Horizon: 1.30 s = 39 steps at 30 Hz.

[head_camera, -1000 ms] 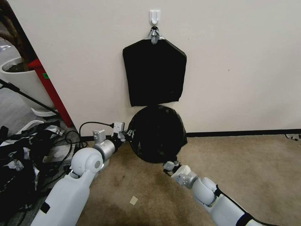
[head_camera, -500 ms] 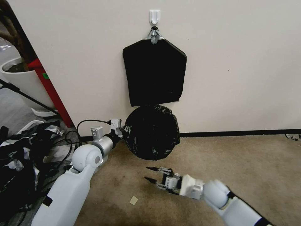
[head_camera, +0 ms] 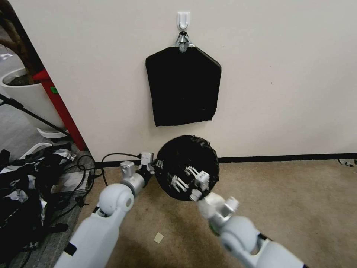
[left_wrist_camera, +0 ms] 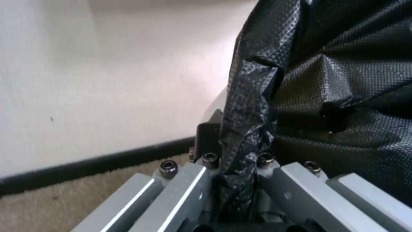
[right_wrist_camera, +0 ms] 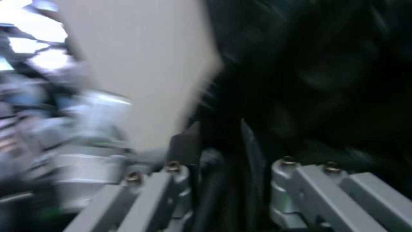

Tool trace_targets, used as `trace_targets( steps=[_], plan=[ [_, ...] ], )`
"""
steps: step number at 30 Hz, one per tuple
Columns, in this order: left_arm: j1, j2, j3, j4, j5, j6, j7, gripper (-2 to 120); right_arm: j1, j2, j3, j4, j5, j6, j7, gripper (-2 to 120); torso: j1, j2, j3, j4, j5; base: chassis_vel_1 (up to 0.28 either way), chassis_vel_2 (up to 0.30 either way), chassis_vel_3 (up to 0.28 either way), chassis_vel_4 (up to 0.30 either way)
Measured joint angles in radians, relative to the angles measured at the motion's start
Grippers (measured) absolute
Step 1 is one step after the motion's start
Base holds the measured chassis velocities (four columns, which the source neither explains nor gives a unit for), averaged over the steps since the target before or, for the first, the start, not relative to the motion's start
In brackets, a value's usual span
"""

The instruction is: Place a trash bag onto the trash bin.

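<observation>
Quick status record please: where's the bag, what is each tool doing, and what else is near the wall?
trash bag: black, spread into a round shape low against the wall, above the carpet
trash bin: cannot tell; hidden if it is under the bag
left tool: at the bag's left edge, shut on a bunched fold of plastic
right tool: raised in front of the bag's lower middle; open or shut unclear
pack of black bags: hanging flat from a wall hook, above the bag
floor left: cables, white plant pot
</observation>
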Motion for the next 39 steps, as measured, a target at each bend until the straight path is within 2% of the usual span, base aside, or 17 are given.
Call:
trace_targets(
  steps=[1, 2, 5, 7, 8, 10, 12, 20, 28, 34, 39],
  plan=[
    [0.005, 0.000, 0.001, -0.006, 0.013, -0.013, 0.000, 1, 0.008, 0.020, -0.004, -0.003, 0.010, -0.029, 0.066, 20, 0.000, 0.000, 0.000, 0.0000, 0.0000, 0.000, 0.000, 0.000, 0.000],
    [0.005, 0.000, 0.001, -0.006, 0.013, -0.013, 0.000, 1, 0.008, 0.020, -0.004, -0.003, 0.010, -0.029, 0.066, 20, 0.000, 0.000, 0.000, 0.0000, 0.0000, 0.000, 0.000, 0.000, 0.000],
    [0.019, 0.007, 0.002, -0.019, 0.057, -0.054, 0.002, 1, 0.026, 0.067, -0.005, -0.030, 0.023, -0.091, 0.228, 7, 0.000, 0.000, 0.000, 0.0001, -0.0001, 0.000, 0.000, 0.000, 0.000],
    [0.019, 0.007, 0.002, -0.019, 0.057, -0.054, 0.002, 1, 0.026, 0.067, -0.005, -0.030, 0.023, -0.091, 0.228, 7, 0.000, 0.000, 0.000, 0.0001, -0.0001, 0.000, 0.000, 0.000, 0.000],
    [0.031, 0.011, 0.004, -0.031, 0.103, -0.088, 0.006, 1, 0.043, 0.098, -0.004, -0.057, 0.040, -0.128, 0.333, 0, 0.000, 0.000, 0.000, 0.0001, 0.0000, 0.000, 0.000, 0.000, 0.000],
    [0.035, 0.011, 0.005, -0.034, 0.118, -0.097, 0.006, 1, 0.046, 0.105, -0.003, -0.064, 0.042, -0.135, 0.350, 0, 0.000, 0.000, 0.000, 0.0000, -0.0001, 0.000, 0.000, 0.000, 0.000],
    [0.050, 0.009, 0.016, -0.043, 0.178, -0.131, 0.007, 1, 0.068, 0.135, 0.006, -0.099, 0.053, -0.182, 0.419, 0, 0.000, 0.000, 0.000, 0.0001, 0.0000, 0.000, 0.000, 0.000, 0.000],
    [0.071, 0.000, 0.038, -0.058, 0.245, -0.154, 0.007, 1, 0.104, 0.184, 0.009, -0.160, 0.061, -0.262, 0.472, 0, 0.000, 0.000, 0.000, 0.0000, 0.0000, 0.000, 0.000, 0.000, 0.000],
    [0.102, -0.005, 0.055, -0.078, 0.313, -0.178, 0.003, 1, 0.161, 0.227, 0.017, -0.284, 0.106, -0.368, 0.504, 0, 0.000, 0.000, 0.000, 0.0000, 0.0000, 0.000, 0.000, 0.000, 0.000],
    [0.112, -0.001, 0.059, -0.089, 0.327, -0.186, 0.005, 1, 0.191, 0.220, 0.026, -0.336, 0.132, -0.406, 0.510, 0, 0.000, 0.000, 0.000, 0.0000, 0.0001, 0.000, 0.000, 0.000, 0.000],
    [0.117, -0.001, 0.061, -0.102, 0.322, -0.179, 0.005, 1, 0.196, 0.194, 0.027, -0.341, 0.101, -0.421, 0.506, 0, 0.000, 0.000, 0.000, 0.0000, 0.0001, 0.000, 0.000, 0.000, 0.000]
  ],
)
